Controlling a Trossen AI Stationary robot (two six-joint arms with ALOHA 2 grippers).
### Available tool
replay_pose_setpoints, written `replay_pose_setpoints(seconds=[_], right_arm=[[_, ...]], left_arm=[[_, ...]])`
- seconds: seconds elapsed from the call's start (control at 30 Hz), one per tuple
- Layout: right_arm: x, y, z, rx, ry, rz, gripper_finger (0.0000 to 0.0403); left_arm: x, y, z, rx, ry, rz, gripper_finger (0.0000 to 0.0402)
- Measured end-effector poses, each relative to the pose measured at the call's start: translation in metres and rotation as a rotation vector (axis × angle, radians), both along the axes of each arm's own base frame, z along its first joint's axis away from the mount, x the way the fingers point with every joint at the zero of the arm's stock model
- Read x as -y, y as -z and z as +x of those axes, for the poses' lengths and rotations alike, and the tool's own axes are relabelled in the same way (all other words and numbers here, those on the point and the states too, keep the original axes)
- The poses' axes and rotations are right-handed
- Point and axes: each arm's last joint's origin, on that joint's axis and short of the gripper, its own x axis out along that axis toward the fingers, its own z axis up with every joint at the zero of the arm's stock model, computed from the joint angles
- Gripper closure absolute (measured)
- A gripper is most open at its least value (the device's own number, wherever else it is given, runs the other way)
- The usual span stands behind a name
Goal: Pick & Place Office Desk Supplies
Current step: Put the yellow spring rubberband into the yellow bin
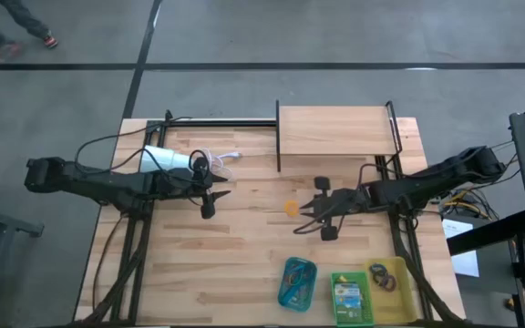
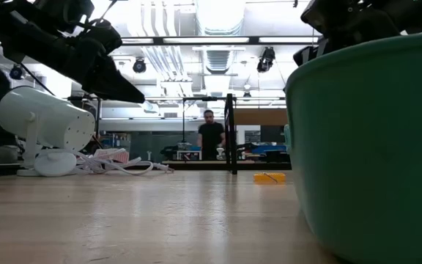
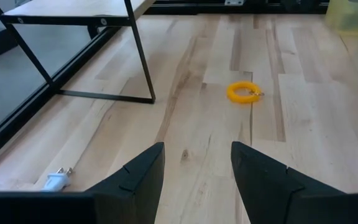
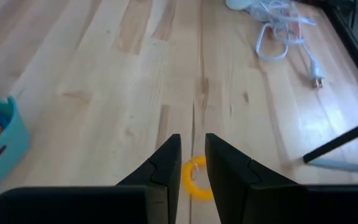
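Across the pale wooden table point(image 1: 244, 264), work is centring on one yellow loop point(image 1: 291, 207), taken here as the landmark. Beyond it, a wooden shelf point(image 1: 335, 132) on thin black legs is standing at the table's far edge. Well to the loop's left, a white cylindrical lamp point(image 1: 164, 159) is lying with its white cord point(image 1: 229, 158) coiled beside it. Nearer the front edge from the loop, three plastic trays are sitting in a row: teal point(image 1: 297, 282), green point(image 1: 351, 297) and yellow point(image 1: 389, 281), all already holding small supplies.

The right gripper point(image 4: 192, 167) is hovering just beside the loop, its fingers standing narrowly apart and holding nothing; the loop is showing just past the fingertips. The left gripper point(image 3: 197, 163) is waiting to the loop's left, fingers wide apart and empty.

Judged step: approach for the pick. The next move is likely calling for a descent that brings one finger inside the thick, coiled ring before closing.
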Motion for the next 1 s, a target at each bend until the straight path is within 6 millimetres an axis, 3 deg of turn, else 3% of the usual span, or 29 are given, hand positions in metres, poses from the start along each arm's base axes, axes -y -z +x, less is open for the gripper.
replay_pose_setpoints(seconds=[0.27, 0.43, 0.67, 1.0], right_arm=[[0.009, 0.023, 0.016, -0.067, 0.066, -0.001, 0.0327], [0.027, 0.045, 0.035, -0.152, 0.191, 0.064, 0.0296], [0.042, 0.058, 0.057, -0.249, 0.247, 0.051, 0.0252], [0.050, 0.080, 0.067, -0.338, 0.299, 0.067, 0.0244]], left_arm=[[0.000, 0.000, 0.000, 0.000, 0.000, 0.000, 0.0212], [0.000, 0.000, 0.000, -0.004, 0.000, 0.000, 0.0211], [0.000, 0.000, 0.000, -0.004, 0.000, 0.000, 0.0211], [0.000, 0.000, 0.000, -0.004, 0.000, -0.001, 0.0211]])
